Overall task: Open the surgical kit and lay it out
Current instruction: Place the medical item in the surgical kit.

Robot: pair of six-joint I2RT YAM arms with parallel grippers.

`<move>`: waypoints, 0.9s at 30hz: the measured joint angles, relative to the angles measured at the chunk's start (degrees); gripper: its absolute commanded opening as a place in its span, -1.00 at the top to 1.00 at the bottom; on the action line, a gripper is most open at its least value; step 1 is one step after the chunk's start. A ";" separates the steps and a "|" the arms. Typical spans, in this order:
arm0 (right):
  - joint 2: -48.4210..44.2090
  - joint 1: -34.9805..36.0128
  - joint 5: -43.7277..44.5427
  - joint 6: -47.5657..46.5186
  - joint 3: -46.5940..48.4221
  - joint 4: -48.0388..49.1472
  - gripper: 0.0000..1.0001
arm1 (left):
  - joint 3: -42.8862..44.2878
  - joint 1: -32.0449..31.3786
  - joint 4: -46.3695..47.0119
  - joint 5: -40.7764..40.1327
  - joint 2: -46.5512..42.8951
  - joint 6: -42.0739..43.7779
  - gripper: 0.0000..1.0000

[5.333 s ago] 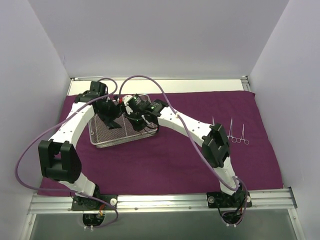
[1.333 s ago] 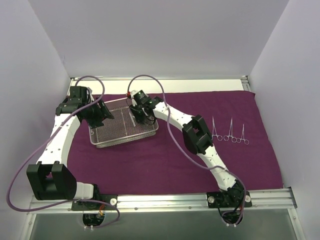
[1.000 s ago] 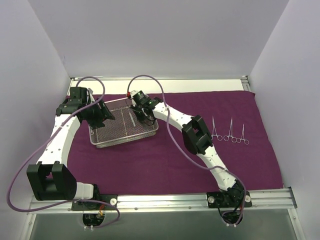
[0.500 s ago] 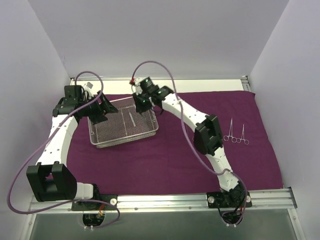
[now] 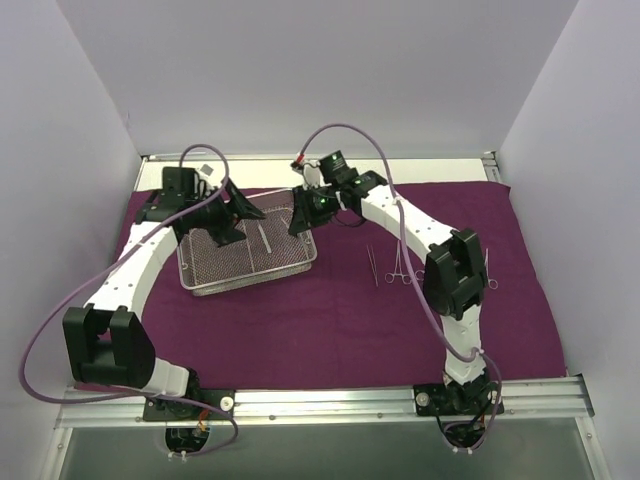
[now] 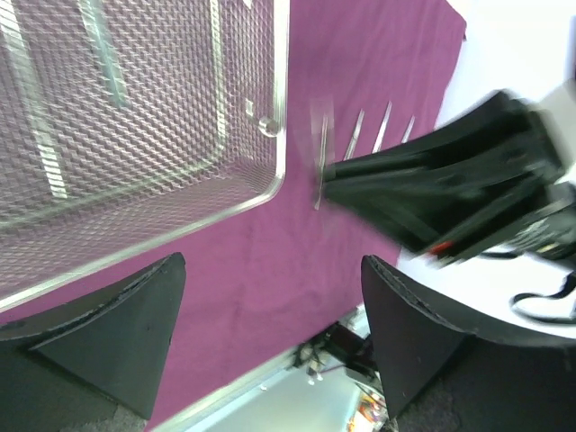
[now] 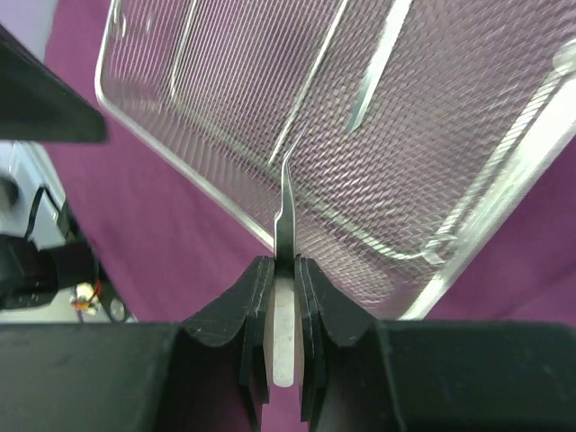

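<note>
On the left, over the far left side of the wire-mesh tray [image 5: 230, 262], I am holding the left gripper [image 6: 272, 270] with its fingers [image 6: 99, 342] spread wide, gripping nothing. Tweezers [image 5: 265, 238] are lying inside the tray, which is sitting on the maroon cloth [image 5: 300, 330]. At the tray's far right corner, my right gripper [image 7: 283, 270] is pinching a thin silver instrument [image 7: 285, 211]. Further right, forceps [image 5: 400, 268] are lying on the cloth.

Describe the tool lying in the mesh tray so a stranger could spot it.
On the purple cloth, find the wire-mesh tray at left. Inside lies one straight silver strip, the tweezers; the other loose instruments lie on bare cloth outside it.
</note>
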 measured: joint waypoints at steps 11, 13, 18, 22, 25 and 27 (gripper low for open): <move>-2.49 5.31 -0.09 1.77 -4.87 1.51 1.00 | 2.12 -8.68 -1.38 -7.69 6.40 -9.22 -0.47; -3.67 5.25 -0.07 2.08 -5.16 2.05 1.00 | 2.14 -8.68 -2.05 -8.52 6.49 -9.77 -0.44; -6.32 5.27 -0.11 2.86 -6.10 3.48 1.00 | 2.27 -8.68 -2.86 -9.44 6.60 -10.16 -0.27; -6.60 5.42 -0.48 3.21 -6.64 4.11 1.00 | 3.56 -8.85 -3.15 -9.42 7.17 -10.27 -0.06; -6.60 5.49 -1.11 3.85 -6.97 4.55 1.00 | 5.03 -9.01 -3.41 -9.44 8.11 -10.12 0.01; -6.60 5.53 -1.51 4.26 -7.06 5.01 1.00 | 5.75 -9.18 -3.56 -9.44 8.66 -10.05 0.06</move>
